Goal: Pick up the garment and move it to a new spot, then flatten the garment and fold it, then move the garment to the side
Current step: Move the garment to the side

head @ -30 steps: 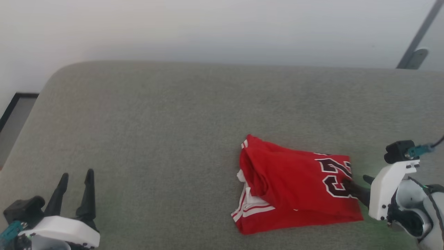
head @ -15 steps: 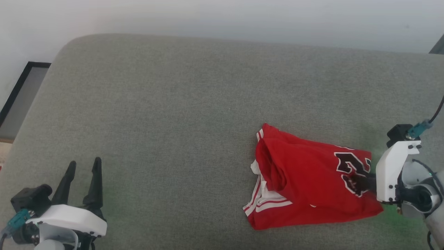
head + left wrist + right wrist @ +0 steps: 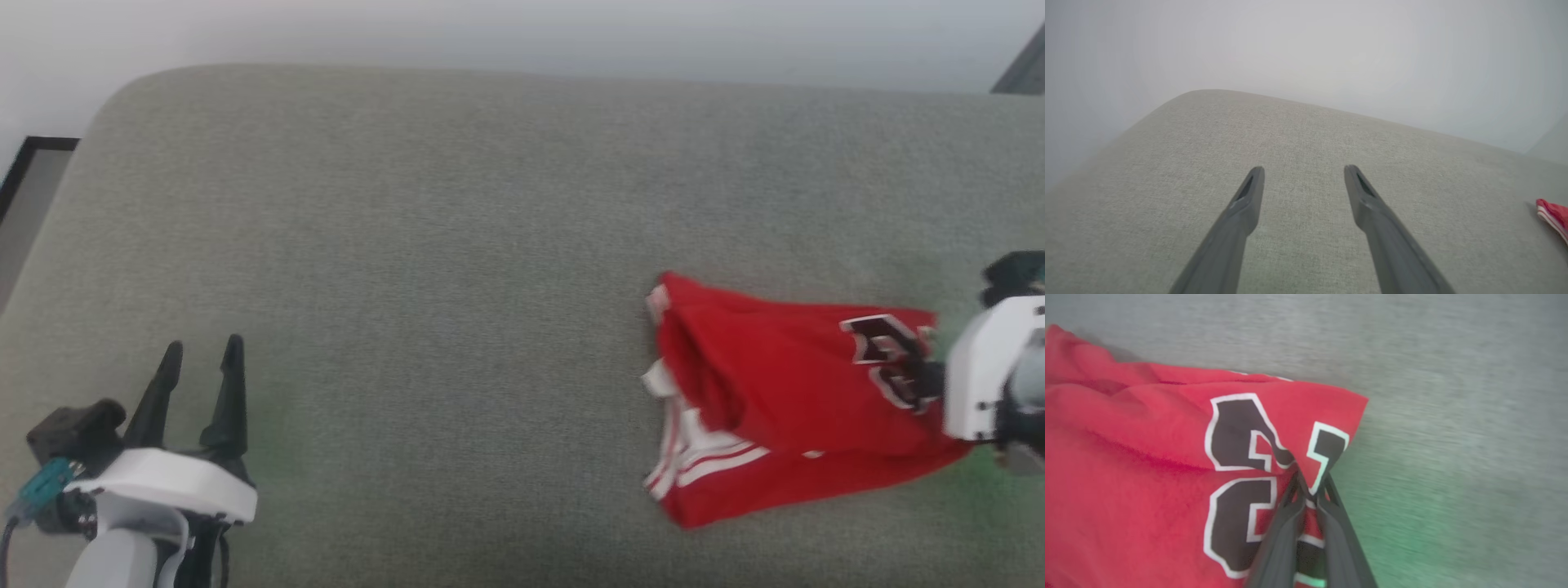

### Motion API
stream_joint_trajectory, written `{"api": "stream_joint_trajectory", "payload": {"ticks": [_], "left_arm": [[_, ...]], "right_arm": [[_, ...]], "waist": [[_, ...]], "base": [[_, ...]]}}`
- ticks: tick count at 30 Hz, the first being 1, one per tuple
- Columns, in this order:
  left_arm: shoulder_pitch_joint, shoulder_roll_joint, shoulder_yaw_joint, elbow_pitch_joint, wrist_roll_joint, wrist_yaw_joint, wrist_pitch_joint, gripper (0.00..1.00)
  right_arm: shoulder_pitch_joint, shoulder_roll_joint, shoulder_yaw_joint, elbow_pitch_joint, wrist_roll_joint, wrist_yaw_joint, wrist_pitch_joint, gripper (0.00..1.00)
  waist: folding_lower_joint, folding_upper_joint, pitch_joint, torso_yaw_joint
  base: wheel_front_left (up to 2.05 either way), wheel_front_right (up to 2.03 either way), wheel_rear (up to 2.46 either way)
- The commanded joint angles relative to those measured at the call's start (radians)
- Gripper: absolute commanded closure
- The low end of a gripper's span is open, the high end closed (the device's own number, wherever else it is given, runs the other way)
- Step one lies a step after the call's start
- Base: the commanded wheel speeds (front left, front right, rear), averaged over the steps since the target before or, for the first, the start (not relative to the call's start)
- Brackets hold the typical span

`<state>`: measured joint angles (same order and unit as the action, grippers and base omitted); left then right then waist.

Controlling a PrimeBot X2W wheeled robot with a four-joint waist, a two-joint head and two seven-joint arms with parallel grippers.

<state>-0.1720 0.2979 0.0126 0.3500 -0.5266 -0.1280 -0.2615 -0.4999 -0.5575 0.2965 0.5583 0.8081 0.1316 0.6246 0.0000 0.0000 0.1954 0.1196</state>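
The garment (image 3: 775,400), a folded red jersey with white striped trim and dark numerals, lies at the right of the grey cushion (image 3: 457,245). My right gripper (image 3: 927,380) is at its right edge, shut on a pinch of the fabric at the numerals. The right wrist view shows the two fingers closed together on that fold of the garment (image 3: 1147,457), with the gripper (image 3: 1306,486) at the numerals. At the lower left my left gripper (image 3: 200,359) stands open over bare cushion, far from the jersey. Its wrist view shows the gripper (image 3: 1302,173) spread and a bit of the garment (image 3: 1553,216) at the right edge.
The cushion's rounded far edge (image 3: 490,73) meets a pale wall. A dark-framed floor strip (image 3: 24,180) lies past the left end. Bare cushion stretches between the left gripper and the jersey.
The right gripper has shut on the jersey's right edge and that edge is drawn to the right. The head camera has shifted, so the whole picture slid. The left gripper stays open.
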Motion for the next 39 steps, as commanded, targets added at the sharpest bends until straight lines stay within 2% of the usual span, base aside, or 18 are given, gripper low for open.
{"api": "stream_joint_trajectory", "payload": {"ticks": [1,8,17,27,32,39], "left_arm": [[-0.024,-0.005,-0.009,-0.001,0.015,-0.002,-0.004,0.00],[-0.093,-0.011,-0.062,0.011,0.018,-0.002,-0.004,0.00],[-0.213,-0.008,-0.148,0.029,0.022,-0.002,-0.004,0.00],[-0.349,0.007,-0.250,0.044,0.021,-0.002,-0.004,0.00],[-0.402,0.022,-0.298,0.046,0.016,-0.002,-0.004,0.00],[-0.461,0.036,-0.341,0.058,0.010,-0.002,-0.004,0.00]], "right_arm": [[-0.021,-0.024,-0.008,0.008,-0.025,-0.002,-0.009,1.00],[-0.077,-0.091,-0.062,0.032,-0.080,-0.001,-0.033,1.00],[-0.214,-0.163,-0.089,0.070,-0.166,-0.001,-0.099,1.00],[-0.392,-0.224,-0.086,0.185,-0.287,-0.001,-0.254,1.00],[-0.463,-0.229,-0.076,0.264,-0.354,-0.001,-0.357,1.00],[-0.539,-0.196,-0.071,0.392,-0.460,-0.001,-0.483,1.00]], "waist": [[0.0000,0.0000,0.011,-0.017],[0.0000,0.0000,0.040,-0.066],[0.0000,0.0000,0.105,-0.164],[0.0000,0.0000,0.197,-0.252],[0.0000,0.0000,0.244,-0.280],[0.0000,0.0000,0.297,-0.299]], "base": [[0.00,0.00,0.00],[0.00,0.00,0.00],[0.00,0.00,0.00],[0.00,0.00,0.00],[0.00,0.00,0.00],[0.00,0.00,0.00]]}}
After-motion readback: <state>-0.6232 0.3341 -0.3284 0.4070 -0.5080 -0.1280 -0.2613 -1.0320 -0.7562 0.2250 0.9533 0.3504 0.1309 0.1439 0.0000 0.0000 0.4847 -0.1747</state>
